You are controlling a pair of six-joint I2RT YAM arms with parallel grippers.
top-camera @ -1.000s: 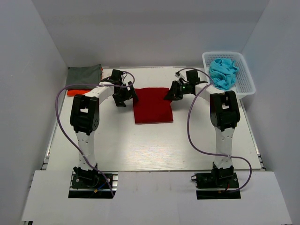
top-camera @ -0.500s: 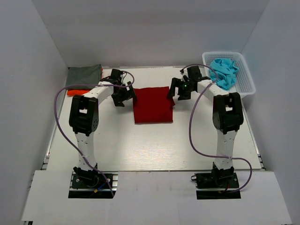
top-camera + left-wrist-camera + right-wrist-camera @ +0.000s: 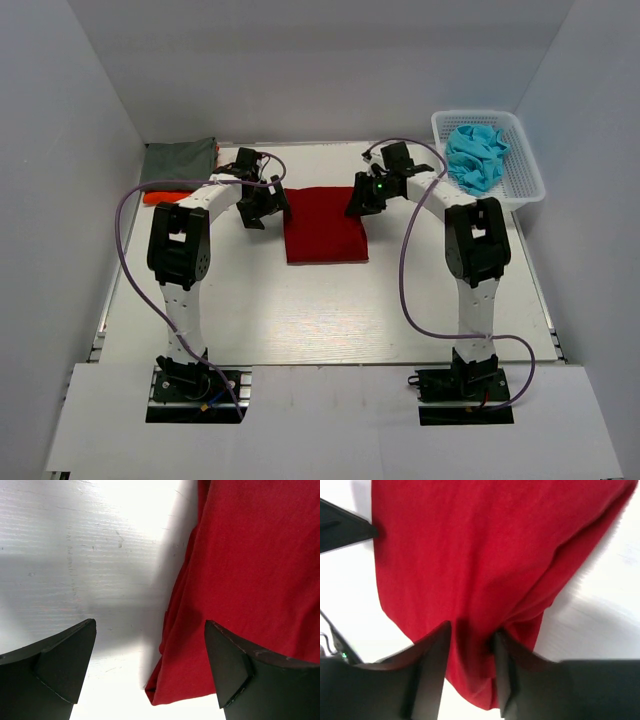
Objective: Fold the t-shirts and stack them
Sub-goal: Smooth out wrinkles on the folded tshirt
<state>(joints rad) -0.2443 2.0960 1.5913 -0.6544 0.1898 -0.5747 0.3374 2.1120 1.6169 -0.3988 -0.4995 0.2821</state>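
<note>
A dark red t-shirt (image 3: 325, 225) lies folded into a rectangle in the middle of the table. My left gripper (image 3: 262, 205) hangs wide open over its far left edge; in the left wrist view the jaws (image 3: 150, 625) straddle the cloth's corner (image 3: 250, 555) without touching it. My right gripper (image 3: 362, 200) is down on the shirt's far right corner. In the right wrist view its fingers (image 3: 472, 630) stand partly apart, with a ridge of the red shirt (image 3: 470, 545) between them. A grey-green t-shirt (image 3: 180, 158) lies folded at the back left, on a bright orange one (image 3: 160, 196).
A white lattice basket (image 3: 525, 170) at the back right holds crumpled turquoise t-shirts (image 3: 475, 155). White walls close in the table on three sides. Purple cables loop from both arms.
My right gripper opened wide, lifted off the shirt's corner, then came back down onto it with the jaws narrowing. The left gripper and the shirt have stayed put.
</note>
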